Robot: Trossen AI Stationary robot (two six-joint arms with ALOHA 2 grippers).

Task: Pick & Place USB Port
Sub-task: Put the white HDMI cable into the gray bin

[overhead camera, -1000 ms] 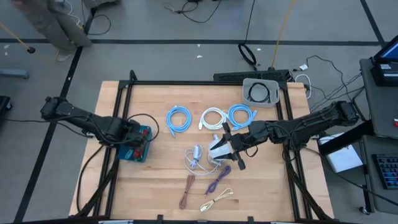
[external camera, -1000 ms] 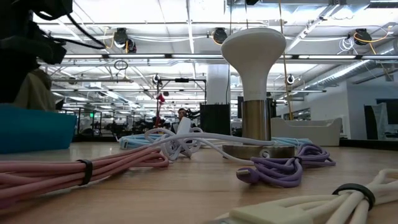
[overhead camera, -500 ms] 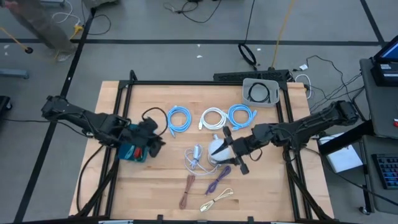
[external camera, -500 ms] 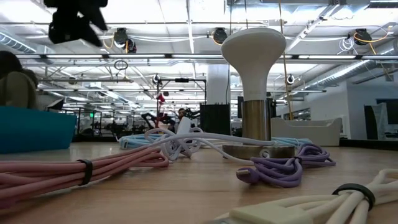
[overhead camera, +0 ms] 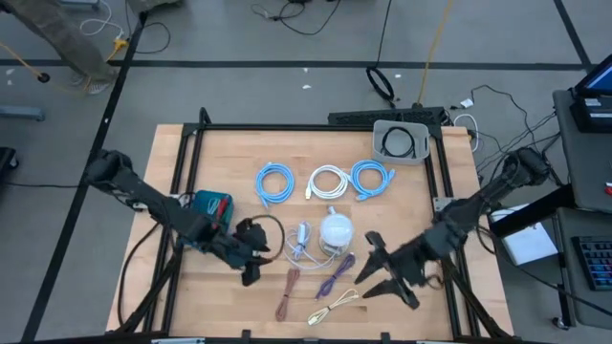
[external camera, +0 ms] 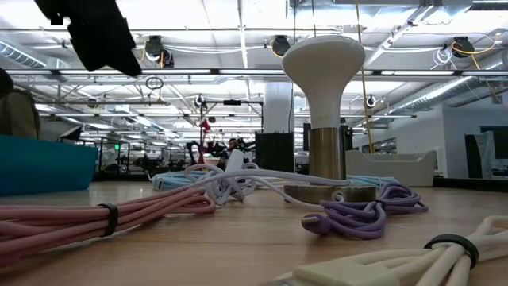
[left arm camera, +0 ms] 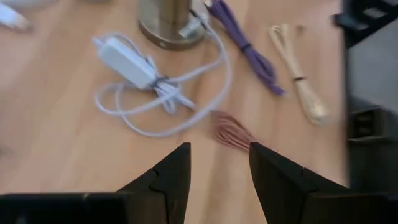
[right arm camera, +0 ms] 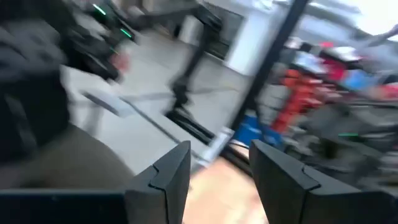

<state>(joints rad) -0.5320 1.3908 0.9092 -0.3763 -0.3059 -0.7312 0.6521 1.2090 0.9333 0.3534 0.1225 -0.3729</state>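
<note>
Pale wood, that's the counter (overhead camera: 239, 153) I'm working over, and I can read no brand, label or writing on anything lying on it. From above, my left gripper (overhead camera: 251, 258) hangs well above the front-left part of the counter, just left of the white USB hub (overhead camera: 302, 234) with its looped white cord. Its fingers (left arm camera: 168, 177) are spread apart with nothing between them; through its wrist camera I see the hub (left arm camera: 130, 54), the brass lamp base (left arm camera: 169, 25), the purple cable (left arm camera: 245, 46), the tan cable (left arm camera: 298, 81) and the tip of the pink cable (left arm camera: 231, 132). My right gripper (overhead camera: 378, 274) sits near the counter's front-right, right of the purple cable, fingers (right arm camera: 169, 174) parted and empty. The white lamp (overhead camera: 336, 229) stands just right of the hub. Behind it lie two blue cable coils (overhead camera: 275, 182) and a white coil (overhead camera: 329, 181). A teal box (overhead camera: 212, 204) rests at the left, a grey bin (overhead camera: 402, 140) at the back right.
</note>
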